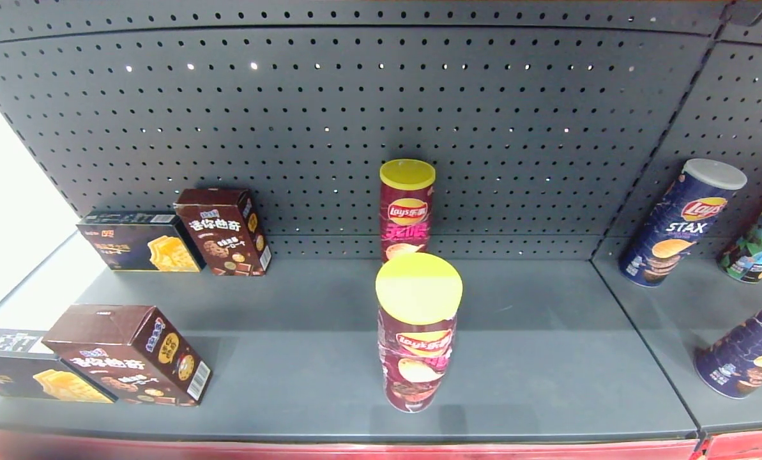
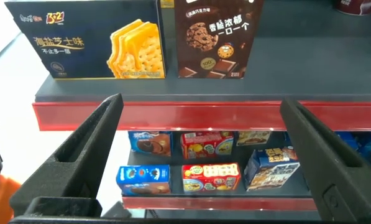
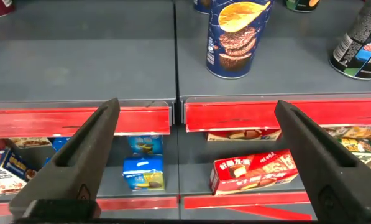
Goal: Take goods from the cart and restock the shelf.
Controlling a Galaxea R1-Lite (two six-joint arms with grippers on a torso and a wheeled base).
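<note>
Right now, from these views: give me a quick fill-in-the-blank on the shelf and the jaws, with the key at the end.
1. The front chip can and the rear chip can both have ____ lids.
2. The blue can with the grey lid stands to the robot's ____ of them.
3. On the cans' other side, ____ boxes stand on the shelf.
4. Both arms' jaws are ____, with nothing between them.

Missing words: yellow; right; four; open.

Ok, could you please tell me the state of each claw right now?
Left claw: open, holding nothing.
Right claw: open, holding nothing.
</note>
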